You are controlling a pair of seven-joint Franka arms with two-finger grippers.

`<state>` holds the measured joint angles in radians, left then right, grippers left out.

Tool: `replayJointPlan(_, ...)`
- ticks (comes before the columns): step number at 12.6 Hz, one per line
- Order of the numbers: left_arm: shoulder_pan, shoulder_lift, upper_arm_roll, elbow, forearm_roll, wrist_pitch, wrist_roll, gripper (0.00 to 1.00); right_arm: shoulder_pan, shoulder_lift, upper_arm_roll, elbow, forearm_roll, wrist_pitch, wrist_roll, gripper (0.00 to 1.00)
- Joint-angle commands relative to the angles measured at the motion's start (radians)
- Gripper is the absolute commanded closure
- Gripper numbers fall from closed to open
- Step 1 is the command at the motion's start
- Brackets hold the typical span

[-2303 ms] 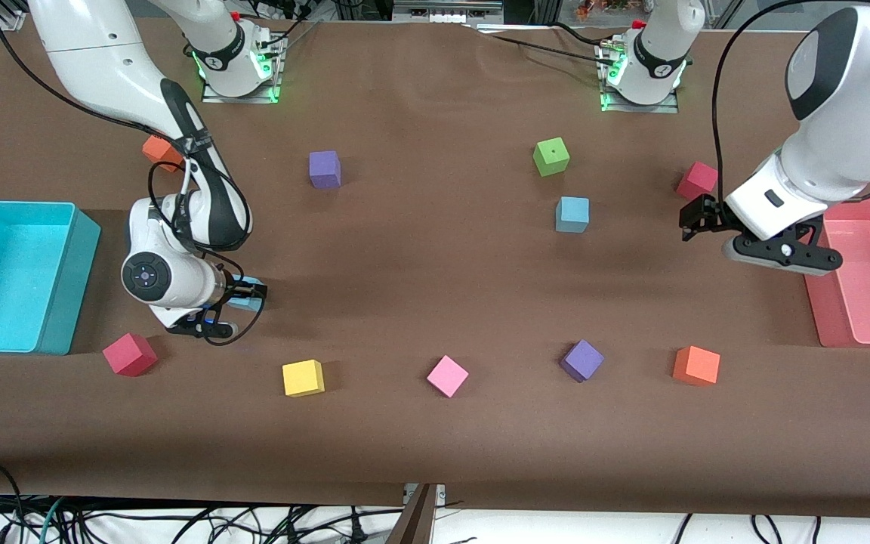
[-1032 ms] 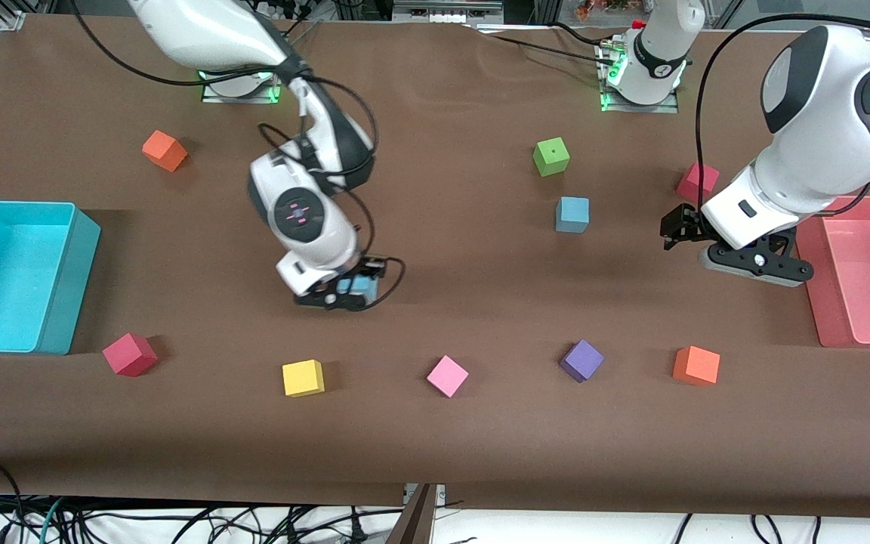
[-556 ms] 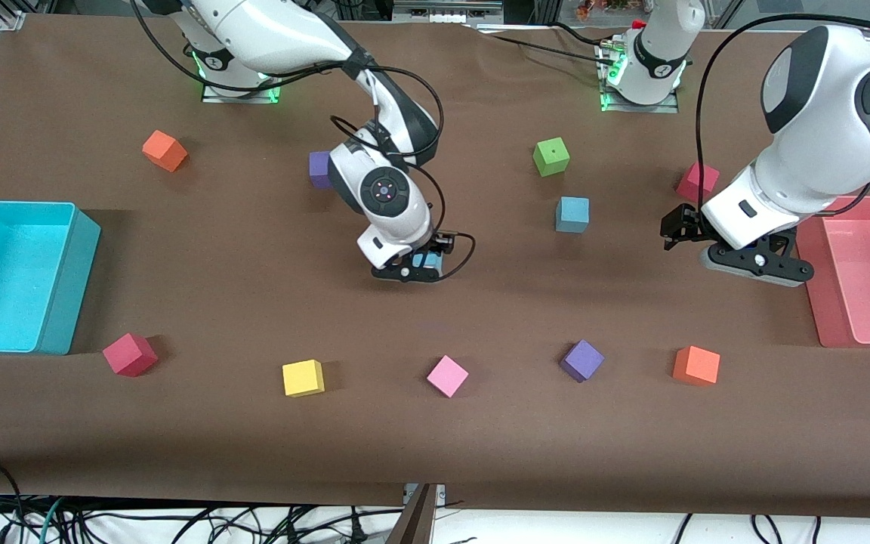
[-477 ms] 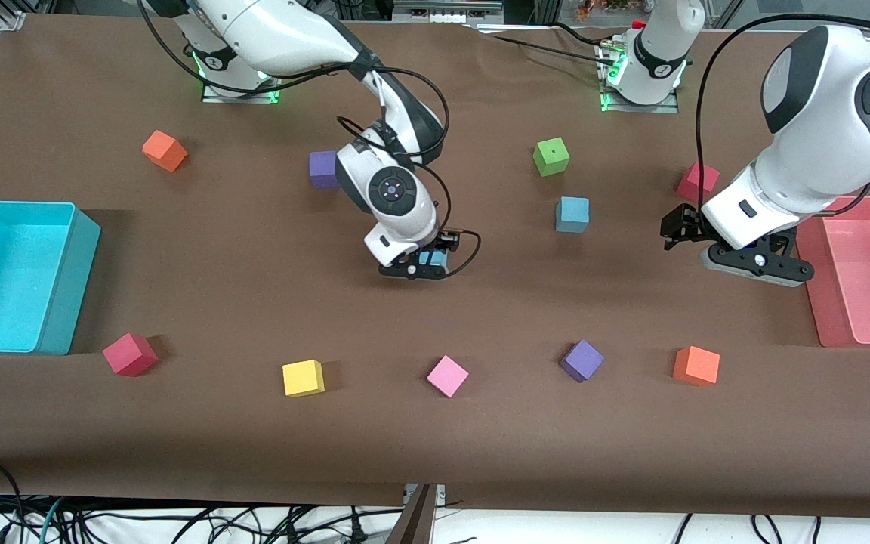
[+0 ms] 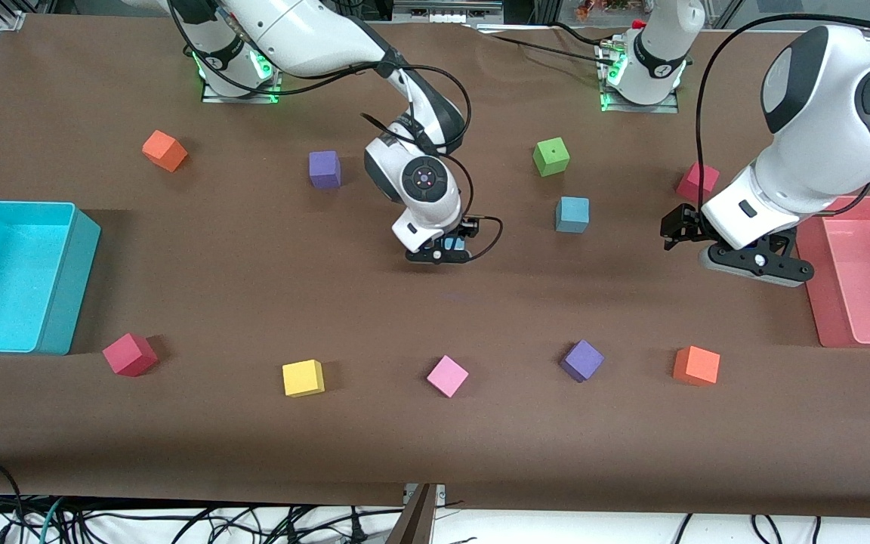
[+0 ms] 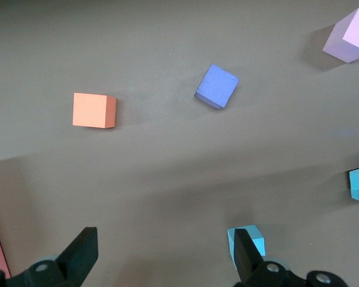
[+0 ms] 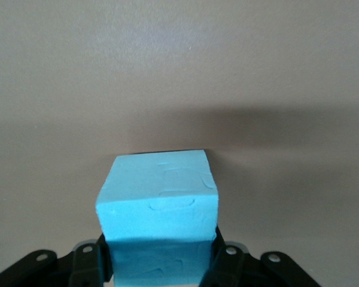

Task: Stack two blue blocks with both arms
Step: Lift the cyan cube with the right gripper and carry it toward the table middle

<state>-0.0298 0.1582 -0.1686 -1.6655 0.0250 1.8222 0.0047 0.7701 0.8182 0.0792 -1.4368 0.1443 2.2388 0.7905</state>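
Note:
One blue block [image 5: 451, 243] hangs just above the middle of the table, with my right gripper [image 5: 446, 247] shut on it. In the right wrist view that block [image 7: 158, 200] fills the space between the right gripper's [image 7: 158, 266] jaws. The other blue block [image 5: 572, 214] rests on the table, toward the left arm's end from the held one. My left gripper [image 5: 675, 227] hovers open and empty between that resting block and the pink bin. The left wrist view shows the left gripper [image 6: 163, 260] over bare cloth, the resting block [image 6: 259, 243] partly hidden by one finger.
A turquoise bin [image 5: 12, 272] stands at the right arm's end and a pink bin [image 5: 865, 272] at the left arm's end. Green [image 5: 551, 156], crimson [image 5: 698, 180] and purple [image 5: 325, 168] cubes lie nearby. Yellow [image 5: 303, 377], pink [image 5: 447, 375], purple [image 5: 581, 360] and orange [image 5: 696, 365] cubes line the front.
My right arm has carried the blue block from beside the turquoise bin to the table's middle, closer to the resting block. The left arm has barely moved.

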Motion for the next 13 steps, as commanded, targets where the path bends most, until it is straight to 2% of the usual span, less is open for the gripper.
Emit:
replayJointPlan(1, -0.002, 0.004, 0.000, 0.018, 0.023, -0.001, 0.008, 0.00, 0.008, 0.033, -0.004, 0.032, 0.009, 0.015, 0.006, 0.00)
replayJointPlan(5, -0.001, 0.004, 0.000, 0.018, 0.023, -0.001, 0.008, 0.00, -0.005, -0.007, -0.021, 0.038, -0.003, -0.059, -0.149, 0.00)
replayJointPlan(10, -0.002, 0.004, 0.000, 0.018, 0.024, -0.001, 0.008, 0.00, -0.118, -0.042, -0.019, 0.295, 0.001, -0.407, -0.365, 0.00)
replayJointPlan(11, -0.002, 0.004, 0.000, 0.018, 0.023, -0.001, 0.008, 0.00, -0.152, -0.054, -0.013, 0.326, 0.000, -0.451, -0.460, 0.00)
replayJointPlan(13, -0.002, 0.004, -0.002, 0.016, 0.023, -0.003, 0.008, 0.00, -0.210, -0.103, -0.022, 0.328, 0.001, -0.488, -0.772, 0.00)
